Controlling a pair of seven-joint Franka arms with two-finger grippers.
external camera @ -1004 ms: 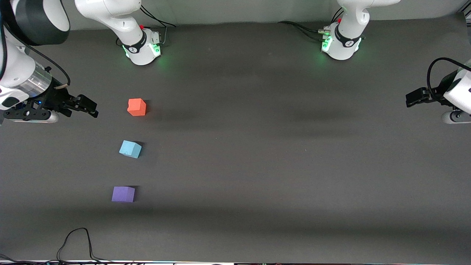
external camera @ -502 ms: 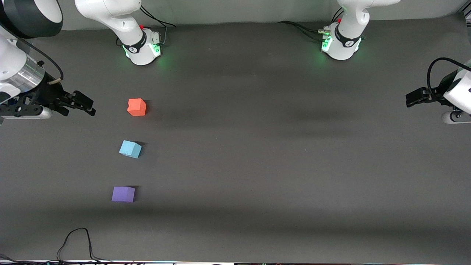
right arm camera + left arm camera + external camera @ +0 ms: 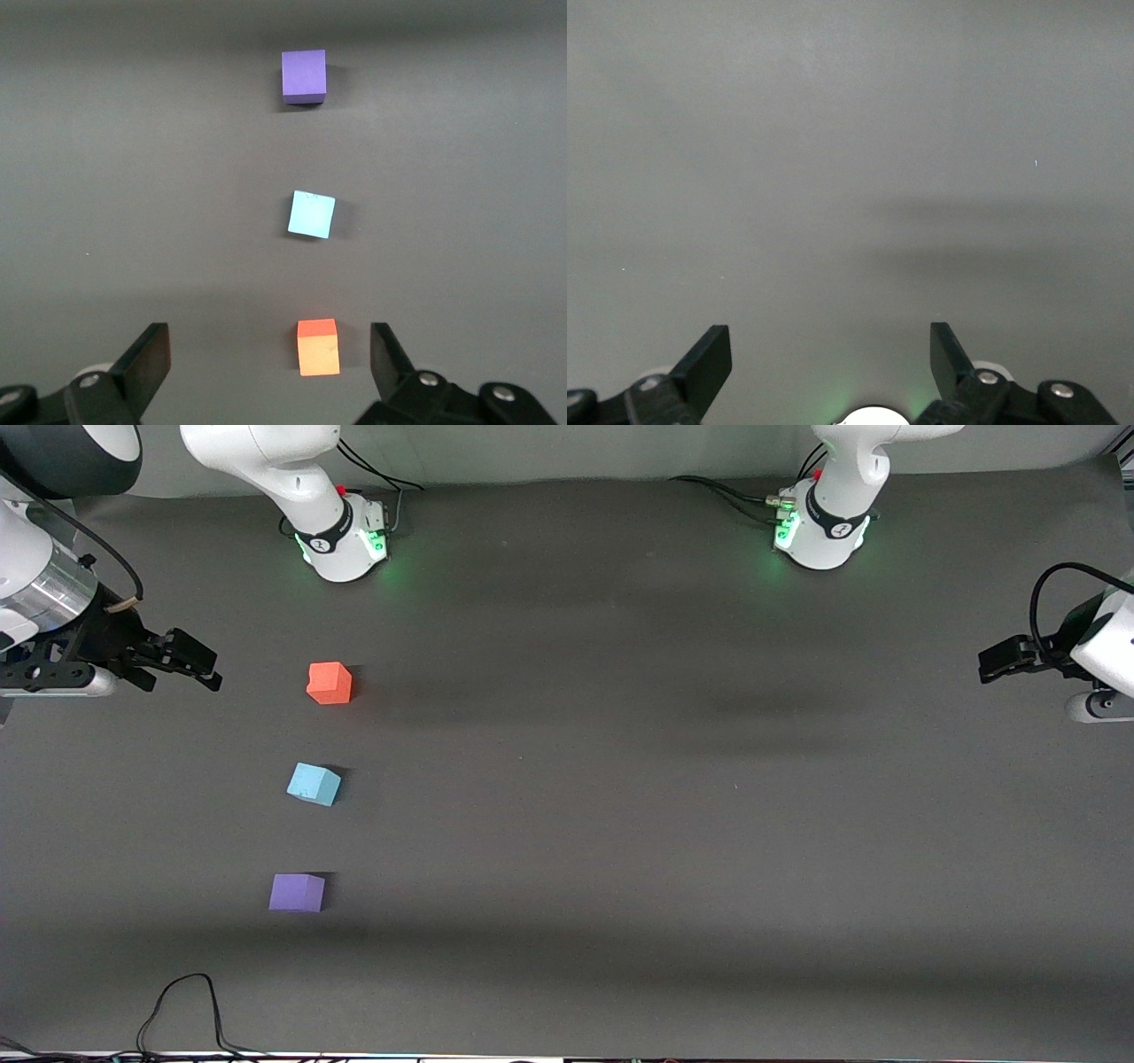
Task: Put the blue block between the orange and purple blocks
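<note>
Front view, bench: from my remote seat I see one big dark bench (image 3: pixel 673 797) with three little cubes in a line toward the right arm's end.
Right arm: its right tool (image 3: pixel 188 662) hangs over bare bench toward its own end, beside the orange block. In the right wrist view the jaws stand wide apart with nothing between them.
Left arm: waiting at its own end; left tool (image 3: pixel 994 664) is spread just as wide and holds nothing, only bare bench under it in the left wrist view.
Purple block: purple block (image 3: pixel 297 892) is the nearest of the three to the front camera.
Blue block: blue block (image 3: pixel 314 784) sits on the bench between the other two, apart from both, twisted a bit out of square.
Orange block: orange block (image 3: pixel 330 683) is the farthest of the three.
Progress: I'd call it done, honestly; blue is already in the gap. All I'd consider is squaring it up, and that's optional.
</note>
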